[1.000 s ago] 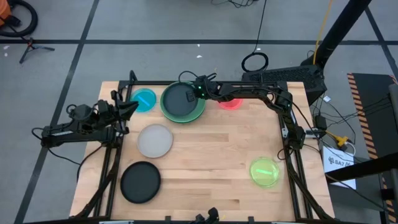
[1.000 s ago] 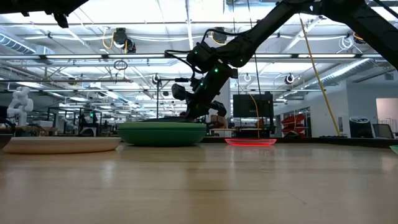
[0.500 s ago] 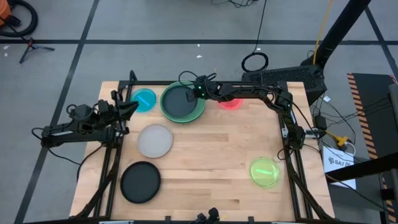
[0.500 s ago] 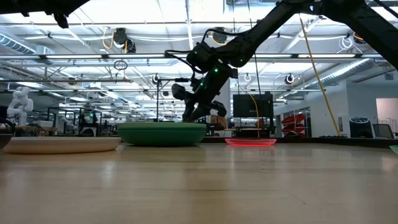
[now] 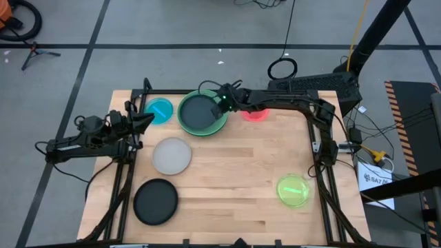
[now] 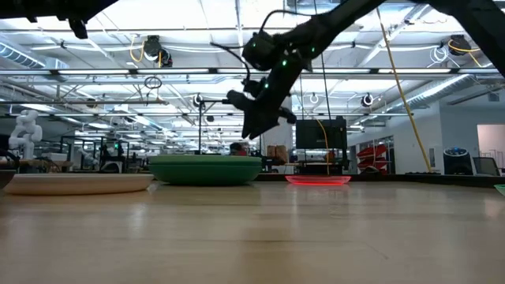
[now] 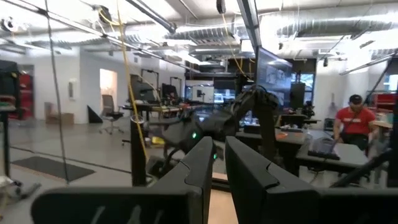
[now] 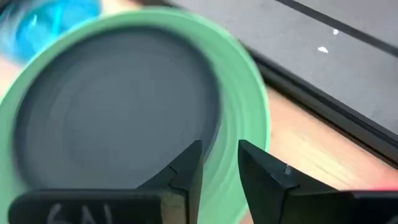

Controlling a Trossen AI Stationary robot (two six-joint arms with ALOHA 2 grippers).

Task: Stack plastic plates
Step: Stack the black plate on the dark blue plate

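A large green plate point(image 5: 219, 124) sits on the table's far side with a dark plate point(image 5: 200, 112) lying inside it. My right gripper point(image 8: 221, 149) hangs open just above that stack's right rim point(image 8: 245, 99), its fingers slanting down and touching nothing. It also shows in the low view, where my right gripper point(image 6: 249, 131) is clear above the green plate point(image 6: 205, 168). A blue plate point(image 5: 160, 110) lies left of the stack and a pink plate point(image 5: 255, 115) lies right of it. My left gripper point(image 7: 219, 163) waits raised at the table's left edge, with a narrow gap between its fingers.
A grey plate point(image 5: 171, 155) lies at the middle left, a black plate point(image 5: 156, 201) at the near left and a yellow-green plate point(image 5: 294, 190) at the near right. A dark frame rail point(image 5: 275, 91) runs along the far edge. Bare wood spans the table's middle.
My right gripper has risen off the stack's rim and drawn back a little toward the table's right, rolling as it went. The dark plate stays inside the green one.
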